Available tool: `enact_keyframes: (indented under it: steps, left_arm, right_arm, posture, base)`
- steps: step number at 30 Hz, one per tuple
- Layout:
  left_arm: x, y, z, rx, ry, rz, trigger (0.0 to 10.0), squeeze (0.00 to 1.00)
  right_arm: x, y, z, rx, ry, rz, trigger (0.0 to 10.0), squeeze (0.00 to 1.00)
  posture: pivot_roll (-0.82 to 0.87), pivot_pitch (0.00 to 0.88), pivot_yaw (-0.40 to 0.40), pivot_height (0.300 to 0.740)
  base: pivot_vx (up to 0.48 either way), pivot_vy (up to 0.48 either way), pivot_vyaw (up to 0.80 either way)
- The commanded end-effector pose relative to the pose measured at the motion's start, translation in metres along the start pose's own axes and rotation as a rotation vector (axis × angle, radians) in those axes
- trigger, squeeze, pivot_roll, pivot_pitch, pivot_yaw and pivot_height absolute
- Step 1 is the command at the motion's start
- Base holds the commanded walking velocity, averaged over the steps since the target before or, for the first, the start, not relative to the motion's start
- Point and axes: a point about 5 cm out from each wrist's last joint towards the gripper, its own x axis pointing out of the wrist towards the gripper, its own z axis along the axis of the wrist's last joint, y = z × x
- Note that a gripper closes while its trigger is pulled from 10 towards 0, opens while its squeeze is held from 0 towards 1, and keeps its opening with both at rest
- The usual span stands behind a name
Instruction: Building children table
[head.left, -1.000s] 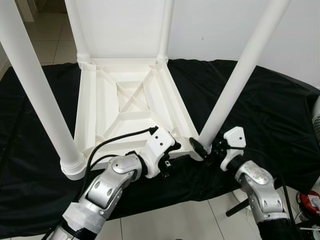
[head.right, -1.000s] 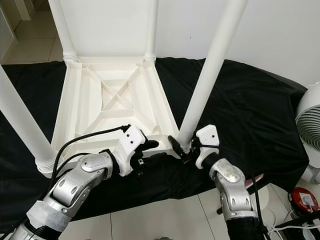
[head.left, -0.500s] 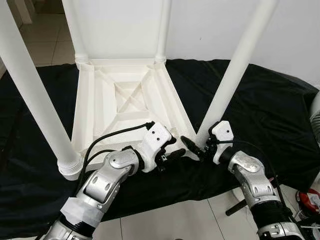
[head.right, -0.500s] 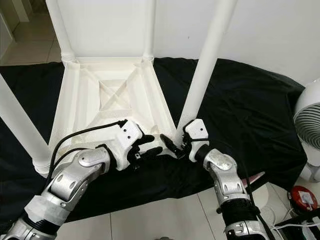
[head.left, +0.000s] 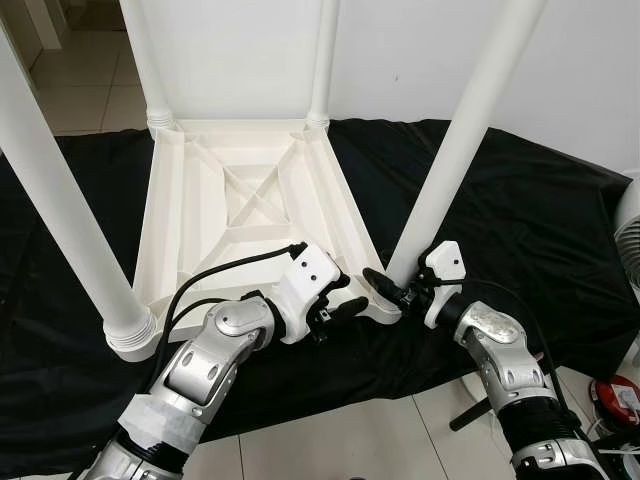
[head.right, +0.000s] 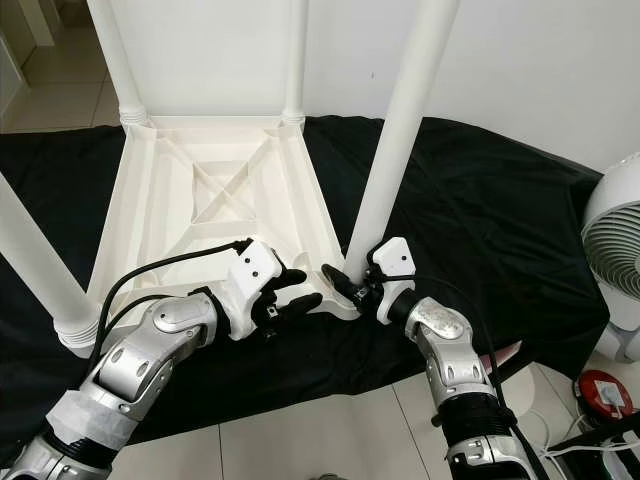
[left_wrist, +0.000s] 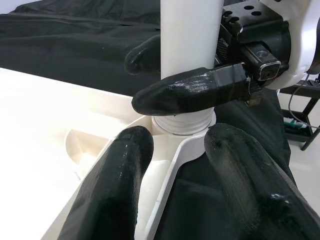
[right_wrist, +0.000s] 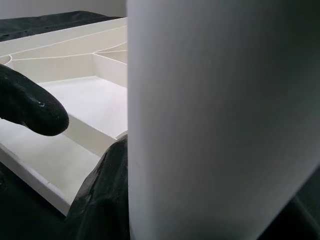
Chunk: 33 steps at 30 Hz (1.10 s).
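Observation:
The white plastic children's table (head.left: 250, 200) lies upside down on a black cloth, legs pointing up. My right gripper (head.left: 395, 290) is shut on the base of the near right leg (head.left: 460, 130), just above its threaded socket; one finger (left_wrist: 195, 90) crosses in front of the leg (left_wrist: 190, 35) and the other sits behind it. My left gripper (head.left: 345, 298) is open at that same corner. Its fingers (left_wrist: 115, 185) straddle the corner rim, one inside the tabletop and one over the cloth. In the right wrist view the leg (right_wrist: 220, 120) sits very close.
The near left leg (head.left: 60, 200) and two far legs (head.left: 140, 60) stand upright. The black cloth (head.left: 540, 220) covers a low platform ending at a tiled floor. A white fan (head.right: 615, 260) and a red item (head.right: 600, 395) sit at the right.
My left gripper still has its fingers at the table's near right corner. My right gripper has slid in against the leg base. The camera view shifted slightly.

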Motion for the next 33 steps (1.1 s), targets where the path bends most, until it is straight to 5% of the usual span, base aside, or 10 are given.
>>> enact_keyframes:
  steps: [1,10,13,20,24,32,33]
  left_arm:
    - [0.000,0.001,0.000,0.007,-0.004,0.002,10.0,0.00]
    - [0.001,0.001,0.000,-0.004,-0.010,0.021,10.0,0.00]
    - [-0.001,-0.002,-0.003,-0.011,-0.005,0.020,10.0,0.00]
    - [-0.001,-0.002,-0.004,-0.013,0.001,0.017,10.0,0.00]
    - [0.000,-0.001,-0.003,-0.013,-0.002,0.018,10.0,0.00]
    - [0.003,-0.002,-0.002,-0.016,-0.011,0.014,10.0,0.00]
    - [0.004,-0.002,-0.001,-0.018,-0.013,0.017,10.0,0.00]
  right_arm:
    - [0.001,0.013,-0.014,0.025,0.063,0.027,10.0,0.00]
    - [0.008,0.013,-0.003,0.057,0.022,-0.228,10.0,0.00]
    - [0.004,0.017,0.002,0.109,-0.011,-0.491,10.0,0.00]
    - [-0.003,0.029,-0.001,0.067,0.037,-0.777,10.0,0.00]
    - [0.005,0.044,0.001,0.084,0.041,-0.762,10.0,0.00]
    - [0.006,0.044,0.005,0.099,0.033,-0.757,10.0,0.00]
    - [0.007,0.045,0.008,0.106,0.013,-0.745,10.0,1.00]
  posture:
    - [0.04,0.032,-0.060,0.740]
    - [0.04,0.035,-0.066,0.740]
    - [0.04,0.040,-0.074,0.740]
    - [0.03,0.040,-0.070,0.740]
    - [0.03,0.041,-0.072,0.740]
    - [0.02,0.041,-0.071,0.740]
    - [0.02,0.042,-0.073,0.740]
  base:
    - [0.000,0.000,0.00]
    - [0.000,0.000,0.00]
    - [0.000,0.000,0.00]
    - [0.000,0.000,0.00]
    - [0.000,0.000,0.00]
    - [0.000,0.000,0.00]
    - [0.000,0.000,0.00]
